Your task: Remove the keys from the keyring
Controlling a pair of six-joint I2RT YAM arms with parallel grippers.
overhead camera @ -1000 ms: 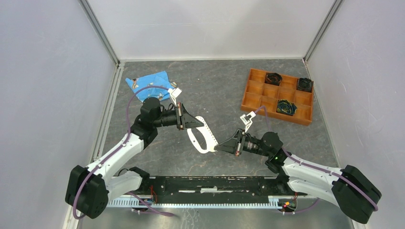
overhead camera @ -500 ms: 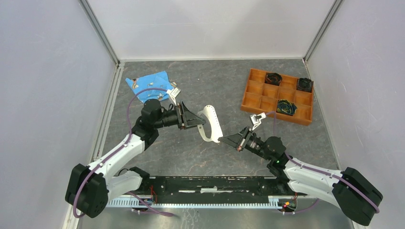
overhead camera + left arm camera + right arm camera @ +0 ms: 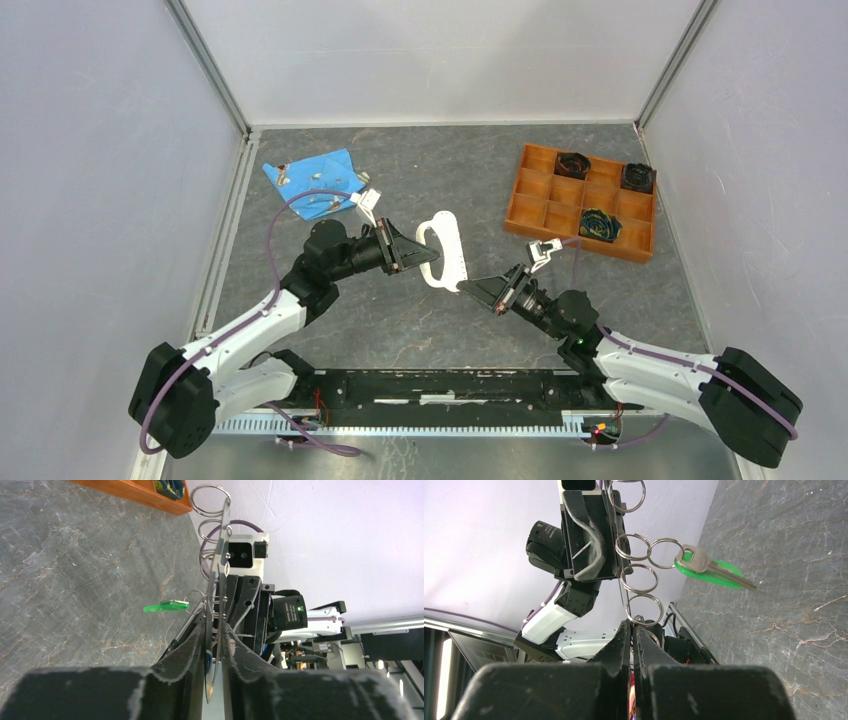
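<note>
Seen from above, the keyring (image 3: 454, 256) is only a pale oval loop raised off the table and spanning the gap between the two arms. Its fittings are too small to make out there. The wrist cameras see it edge-on as a thin plate with a row of split rings (image 3: 639, 577) along one edge. One green-headed key (image 3: 710, 570) dangles from a ring over the floor (the left wrist camera catches it side-on, mostly as a green sliver).

The left gripper (image 3: 420, 257) is slightly open around the loop's left side, its fingers closing on the plate. The right gripper (image 3: 470, 286) is clamped tightly on the near end. Each wrist view has the opposite gripper facing it across the plate.

Pale walls (image 3: 440, 60) enclose a grey marbled table (image 3: 400, 320). An orange tray (image 3: 540, 160) sits far right with dark coils (image 3: 573, 163) in three compartments. A blue cloth (image 3: 320, 165) lies far left, dotted with small silvery bits I cannot identify.
</note>
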